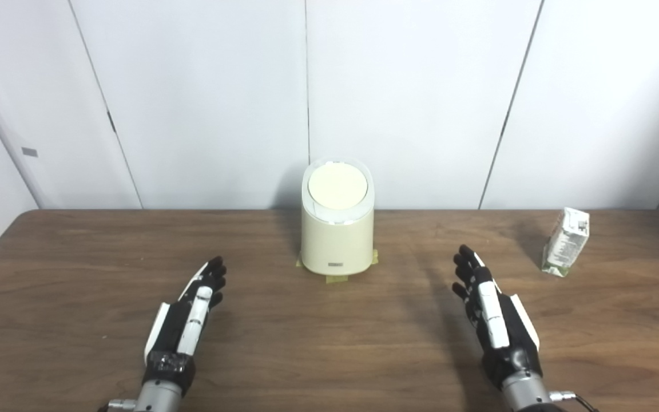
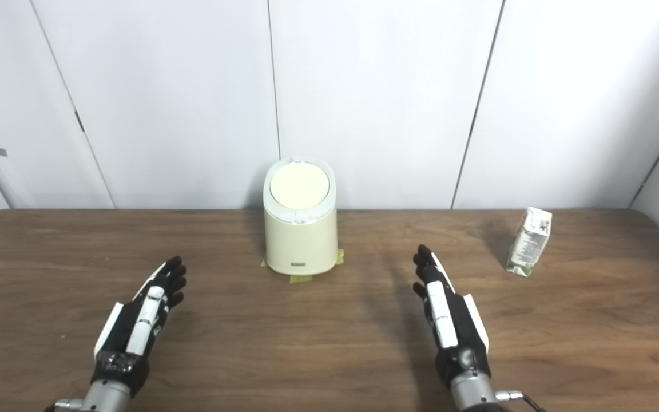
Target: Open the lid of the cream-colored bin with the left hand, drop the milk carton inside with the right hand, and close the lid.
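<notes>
Both robot hands sit nearest in the left eye view: left robot hand (image 1: 186,320) and right robot hand (image 1: 492,312), fingers spread, empty, apparently waiting, with bare surface (image 1: 329,355) between. In the right eye view, the cream-colored bin (image 2: 300,240) stands far-centre, taped down, lid (image 2: 300,186) closed; the milk carton (image 2: 528,241) stands far right, well clear of the surface's edge.

Bright, even overhead lighting; soft shadows cast on table (image 1: 329,343) and wall (image 1: 421,103) (faint, diffuse); mild softness throughout, no glare.
</notes>
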Available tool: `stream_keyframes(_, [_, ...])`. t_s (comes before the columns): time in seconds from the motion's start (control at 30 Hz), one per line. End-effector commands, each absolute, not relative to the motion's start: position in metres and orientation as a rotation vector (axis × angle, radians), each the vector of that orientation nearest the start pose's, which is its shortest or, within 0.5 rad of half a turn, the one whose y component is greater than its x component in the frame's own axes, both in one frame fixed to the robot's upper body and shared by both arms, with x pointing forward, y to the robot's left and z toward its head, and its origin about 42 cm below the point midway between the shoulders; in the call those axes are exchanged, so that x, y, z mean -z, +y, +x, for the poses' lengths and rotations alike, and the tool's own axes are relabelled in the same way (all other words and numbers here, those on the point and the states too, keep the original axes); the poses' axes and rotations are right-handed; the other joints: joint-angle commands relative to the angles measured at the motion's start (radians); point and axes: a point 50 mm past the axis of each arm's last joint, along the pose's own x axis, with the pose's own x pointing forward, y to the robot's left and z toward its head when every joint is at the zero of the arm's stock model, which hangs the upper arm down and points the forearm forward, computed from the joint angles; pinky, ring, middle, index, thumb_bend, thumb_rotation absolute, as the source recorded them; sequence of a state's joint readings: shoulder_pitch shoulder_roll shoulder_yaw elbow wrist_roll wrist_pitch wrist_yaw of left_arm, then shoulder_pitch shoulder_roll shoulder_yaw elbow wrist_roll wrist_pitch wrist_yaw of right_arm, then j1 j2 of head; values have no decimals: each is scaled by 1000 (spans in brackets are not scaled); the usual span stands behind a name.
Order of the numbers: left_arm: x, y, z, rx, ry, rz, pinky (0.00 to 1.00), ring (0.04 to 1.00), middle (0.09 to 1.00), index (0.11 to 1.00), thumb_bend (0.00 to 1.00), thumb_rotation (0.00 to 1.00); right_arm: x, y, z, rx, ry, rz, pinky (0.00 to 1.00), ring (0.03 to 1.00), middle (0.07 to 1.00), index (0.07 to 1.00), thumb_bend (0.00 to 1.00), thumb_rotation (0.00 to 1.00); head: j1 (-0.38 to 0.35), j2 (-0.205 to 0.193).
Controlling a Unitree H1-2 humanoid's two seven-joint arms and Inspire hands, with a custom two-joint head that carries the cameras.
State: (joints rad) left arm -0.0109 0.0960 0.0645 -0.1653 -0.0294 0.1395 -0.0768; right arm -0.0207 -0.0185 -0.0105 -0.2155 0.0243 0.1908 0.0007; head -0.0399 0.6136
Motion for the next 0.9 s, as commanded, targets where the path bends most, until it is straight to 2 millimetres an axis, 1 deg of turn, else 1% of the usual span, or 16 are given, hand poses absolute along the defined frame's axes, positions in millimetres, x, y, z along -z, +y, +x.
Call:
stream_keyframes(0.0, [-154,251,296,32,-127,83,940,939,933,926,431,919,-170,-212,296,-7,-143,10,942,971,948,953,623,969,-2,1])
stream_keyframes(0.13, [-154,251,297,28,-127,87,931,934,928,923,430,913,-170,-212,297,-9,-144,4,939,971,948,956,625,986,-3,1])
stream_keyframes(0.23, [-154,251,297,28,-127,86,934,934,927,923,435,917,-171,-212,296,-11,-144,4,941,971,949,957,624,988,-3,1])
stream_keyframes(0.53, [-154,251,297,33,-129,85,934,939,931,926,442,889,-170,-213,295,-10,-142,7,935,967,944,957,627,980,-6,1])
stream_keyframes(0.63, [-156,250,296,32,-128,94,936,936,930,934,440,818,-170,-213,295,-9,-144,14,937,967,943,956,627,976,-6,3])
stream_keyframes(0.73, [-157,248,296,29,-129,120,917,931,925,934,469,752,-171,-214,294,-9,-142,15,939,966,942,954,617,977,-4,3])
stream_keyframes(0.87, [-157,247,296,29,-130,130,920,935,927,940,464,723,-170,-216,294,-12,-142,10,937,965,942,957,607,980,-3,2])
